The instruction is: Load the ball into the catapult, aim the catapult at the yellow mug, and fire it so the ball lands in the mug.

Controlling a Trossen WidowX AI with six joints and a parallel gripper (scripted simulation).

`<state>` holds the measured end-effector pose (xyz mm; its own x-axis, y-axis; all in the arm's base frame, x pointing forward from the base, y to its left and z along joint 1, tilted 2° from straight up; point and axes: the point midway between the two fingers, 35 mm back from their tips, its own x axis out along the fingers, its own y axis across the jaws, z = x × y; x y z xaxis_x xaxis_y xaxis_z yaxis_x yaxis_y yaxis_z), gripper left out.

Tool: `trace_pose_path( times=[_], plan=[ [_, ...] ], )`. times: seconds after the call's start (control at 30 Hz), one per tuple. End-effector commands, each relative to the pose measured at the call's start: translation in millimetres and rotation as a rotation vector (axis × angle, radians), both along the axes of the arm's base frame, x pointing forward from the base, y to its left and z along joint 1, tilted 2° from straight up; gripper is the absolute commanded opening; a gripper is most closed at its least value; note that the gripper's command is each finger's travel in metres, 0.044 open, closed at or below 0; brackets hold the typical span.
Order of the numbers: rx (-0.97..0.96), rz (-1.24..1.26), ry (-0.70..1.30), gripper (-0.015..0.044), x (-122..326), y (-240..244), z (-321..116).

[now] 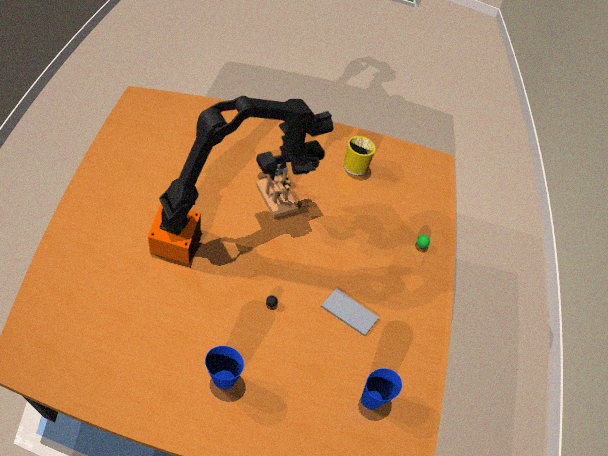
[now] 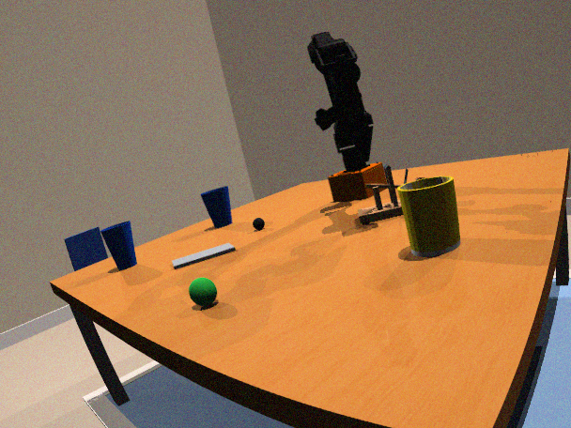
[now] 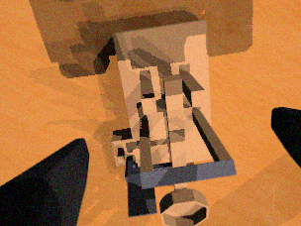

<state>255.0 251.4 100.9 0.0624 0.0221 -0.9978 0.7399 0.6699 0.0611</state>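
From where I stand, the green ball [image 1: 423,241] [image 2: 203,292] is closest, lower left in the exterior view, with a strip of wood between it and the table's [image 1: 125,300] [image 2: 376,328] front edge. From above it sits near the right edge. The yellow mug [image 1: 358,157] [image 2: 431,218] stands upright, right of centre in the exterior view, with room between it and the green ball. A grey slab [image 1: 350,311] [image 2: 204,255] lies flat at left, near one of two blue cups [image 1: 381,389] [image 2: 120,245]; the other [image 1: 224,366] [image 2: 217,206] stands farther back, a black ball [image 1: 271,302] [image 2: 258,223] near it.

Beyond the mug, partly hidden, sits the catapult [image 1: 284,211] [image 2: 382,215] [image 3: 197,50]: pale base, slim uprights, bluish-grey crossbar, a round holder at the wrist view's bottom. Above it, the gripper [image 1: 290,167] [image 2: 355,160] [image 3: 179,132] has its jaws spread wide, pinching nothing. Farthest is the arm's orange base [image 1: 170,247] [image 2: 342,189].
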Motion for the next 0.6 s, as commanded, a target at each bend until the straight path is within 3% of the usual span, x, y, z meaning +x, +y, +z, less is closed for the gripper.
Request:
trace_pose_path(
  times=[0.0, 0.17, 0.57],
  plan=[
    [-0.004, -0.005, 0.003, 0.044, -4, -3, 2],
    [-0.004, -0.005, 0.003, 0.044, -1, -3, -43],
    [-0.004, -0.005, 0.003, 0.044, 0, -2, -55]
  ],
)
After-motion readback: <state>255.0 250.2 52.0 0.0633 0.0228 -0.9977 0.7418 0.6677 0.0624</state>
